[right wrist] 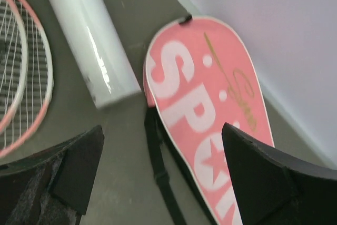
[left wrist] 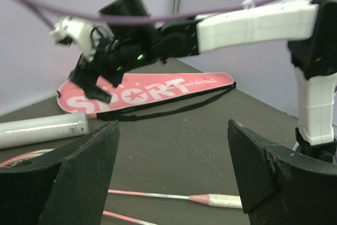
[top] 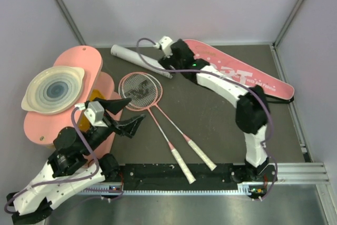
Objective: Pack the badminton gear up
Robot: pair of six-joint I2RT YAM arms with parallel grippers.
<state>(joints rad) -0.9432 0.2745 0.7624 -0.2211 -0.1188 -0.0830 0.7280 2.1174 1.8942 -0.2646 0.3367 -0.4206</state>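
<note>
Two pink-framed rackets [top: 141, 90] lie side by side mid-table, white handles [top: 196, 155] toward the near edge. A long white tube [top: 138, 59] lies at the back. The pink "SPORT" bag [top: 253, 77] lies flat at the back right. My right gripper [top: 176, 61] is open and empty, well above the bag's rounded end [right wrist: 210, 109] and its black strap [right wrist: 160, 172], beside the tube's end [right wrist: 87, 35]. My left gripper [top: 137, 108] is open and empty, held above the table left of the racket shafts [left wrist: 158, 195]. No shuttlecocks show.
Pink rounded boards [top: 89, 59] with a white ringed dish [top: 52, 89] stand at the left, behind my left gripper. A small orange thing [top: 95, 96] lies by them. Grey walls close the back and sides. A metal rail [top: 295, 172] runs along the near edge.
</note>
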